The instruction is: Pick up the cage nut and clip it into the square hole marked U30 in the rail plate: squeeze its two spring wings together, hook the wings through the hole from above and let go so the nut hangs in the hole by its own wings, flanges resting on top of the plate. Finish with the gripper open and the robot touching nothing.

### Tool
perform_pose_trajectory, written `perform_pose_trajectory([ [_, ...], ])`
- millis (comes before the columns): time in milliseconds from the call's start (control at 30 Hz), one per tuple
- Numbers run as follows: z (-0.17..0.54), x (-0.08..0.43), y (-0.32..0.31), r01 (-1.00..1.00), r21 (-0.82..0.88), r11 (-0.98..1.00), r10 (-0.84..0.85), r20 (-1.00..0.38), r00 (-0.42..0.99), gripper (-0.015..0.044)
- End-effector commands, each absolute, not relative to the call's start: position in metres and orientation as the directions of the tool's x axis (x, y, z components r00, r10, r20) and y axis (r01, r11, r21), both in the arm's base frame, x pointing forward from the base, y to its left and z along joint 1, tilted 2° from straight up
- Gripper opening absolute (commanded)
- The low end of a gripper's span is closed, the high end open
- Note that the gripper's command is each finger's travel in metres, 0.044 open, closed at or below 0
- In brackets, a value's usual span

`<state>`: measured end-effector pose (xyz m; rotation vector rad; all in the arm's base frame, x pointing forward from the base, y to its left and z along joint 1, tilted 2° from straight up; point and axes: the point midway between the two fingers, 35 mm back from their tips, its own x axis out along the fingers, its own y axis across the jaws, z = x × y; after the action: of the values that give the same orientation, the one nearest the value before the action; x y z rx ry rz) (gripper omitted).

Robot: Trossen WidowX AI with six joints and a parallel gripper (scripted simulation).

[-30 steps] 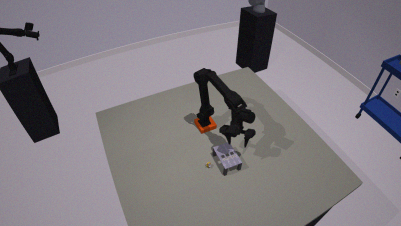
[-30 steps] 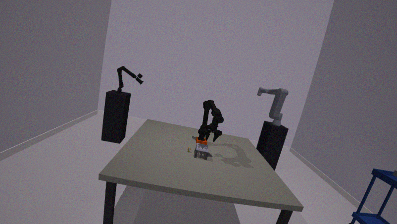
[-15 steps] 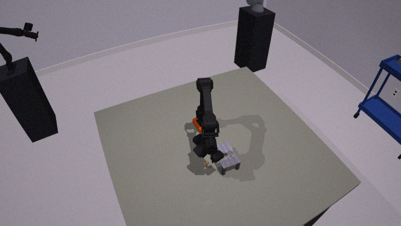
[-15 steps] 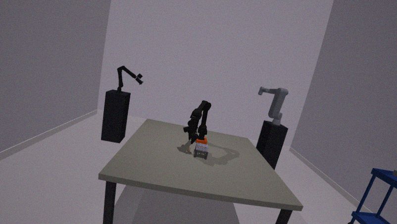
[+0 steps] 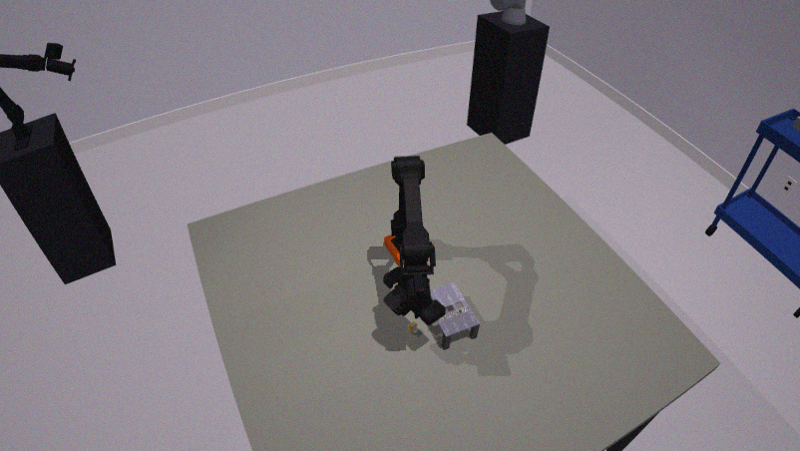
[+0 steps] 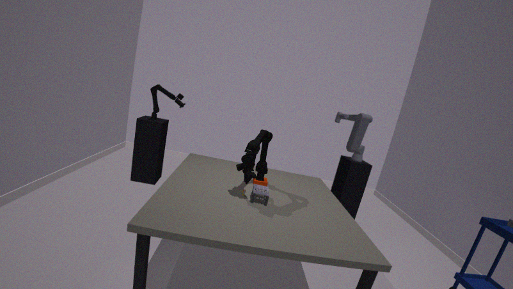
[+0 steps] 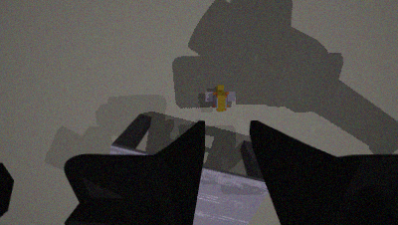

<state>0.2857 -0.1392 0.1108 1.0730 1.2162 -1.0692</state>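
Cage nut [image 5: 412,327] [image 6: 244,193] [image 7: 221,98] and rail plate [image 5: 458,320] [image 6: 260,188] [image 7: 229,196] are apart on the table [image 5: 313,358] [image 6: 215,222] [image 7: 45,65], the nut resting just beside the plate, on the side where our gripper [image 7: 227,126] hangs. We have the jaws partly open with nothing between them, a gap showing between the two dark tips. In the wrist view the nut lies beyond those tips, roughly in line with the gap and a touch toward its left half, while the plate shows on the opposite side, below and between the fingers. The nut's yellow strip runs up and down that view, about along our approach and across the line from tip to tip; its pale parts stick out sideways toward the fingers' two sides. We judge that we must shift away from the plate and descend until the nut sits between the tips. Which faces are the spring wings, we cannot tell for sure, so squeezing the wrong pair seems the main risk.
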Motion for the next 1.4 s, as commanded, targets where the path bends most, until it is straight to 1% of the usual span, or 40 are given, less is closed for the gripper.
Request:
perform_pose_trajectory([
  [0, 0.111, 0.286, -0.139, 0.984, 0.045, 0.174, -0.036, -0.998, 0.052, 0.0120],
  [200, 0.109, 0.286, -0.139, 0.984, 0.045, 0.174, -0.036, -0.998, 0.052, 0.0120],
  [400, 0.076, 0.287, -0.140, 0.984, 0.045, 0.174, -0.036, -0.998, 0.052, 0.0120],
  [1367, 0.052, 0.289, -0.141, 0.984, 0.045, 0.174, -0.036, -0.998, 0.052, 0.0120],
])
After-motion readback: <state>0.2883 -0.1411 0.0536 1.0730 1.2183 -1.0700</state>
